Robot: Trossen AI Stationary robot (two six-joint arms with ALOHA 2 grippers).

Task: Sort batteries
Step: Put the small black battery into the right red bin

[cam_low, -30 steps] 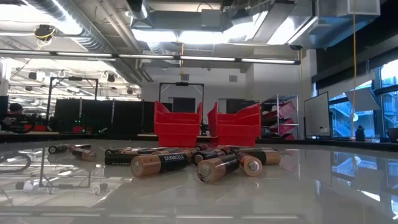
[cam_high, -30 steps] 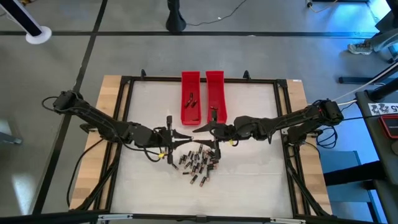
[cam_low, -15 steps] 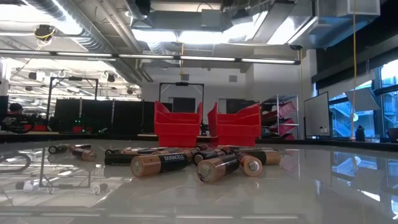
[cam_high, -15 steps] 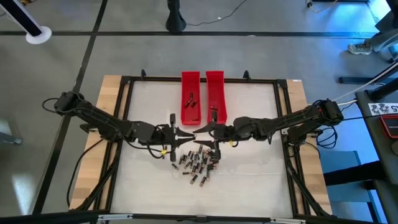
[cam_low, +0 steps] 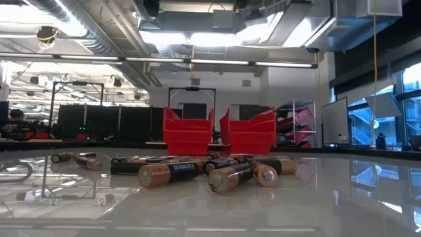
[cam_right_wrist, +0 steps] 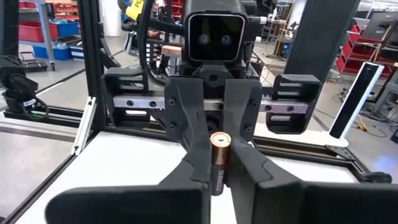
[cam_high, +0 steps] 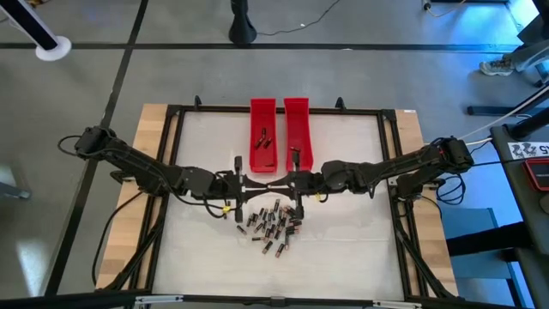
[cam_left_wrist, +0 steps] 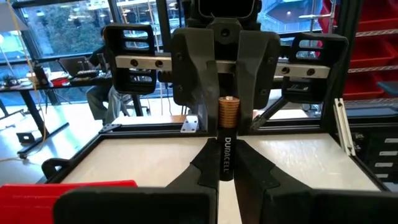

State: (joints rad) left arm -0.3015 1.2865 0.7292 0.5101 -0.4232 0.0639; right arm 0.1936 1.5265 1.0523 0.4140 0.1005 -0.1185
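Observation:
My two grippers meet tip to tip above the table's middle, just in front of the red trays' near ends. The left gripper and the right gripper are both shut on one battery, black with a coppery end. A pile of loose batteries lies flat on the white table just nearer than the grippers and also shows in the low view. A few batteries lie in the left red tray. My left gripper pinches the battery's black lower part between its two fingers, coming level from the table's left. The battery stands upright, coppery end up, clear of the table. My right gripper pinches the same battery's black body between its two fingers, coming level from the table's right, facing the left gripper. The coppery end stands above its fingers.
Two long red trays stand side by side at the table's far middle, seen end-on in the low view. A black frame runs round the table. Bare white surface lies to the left and right of the pile.
My right gripper, open around the battery a second ago, has shut on it while my left gripper kept its hold. The battery has stayed where it was, above the table.

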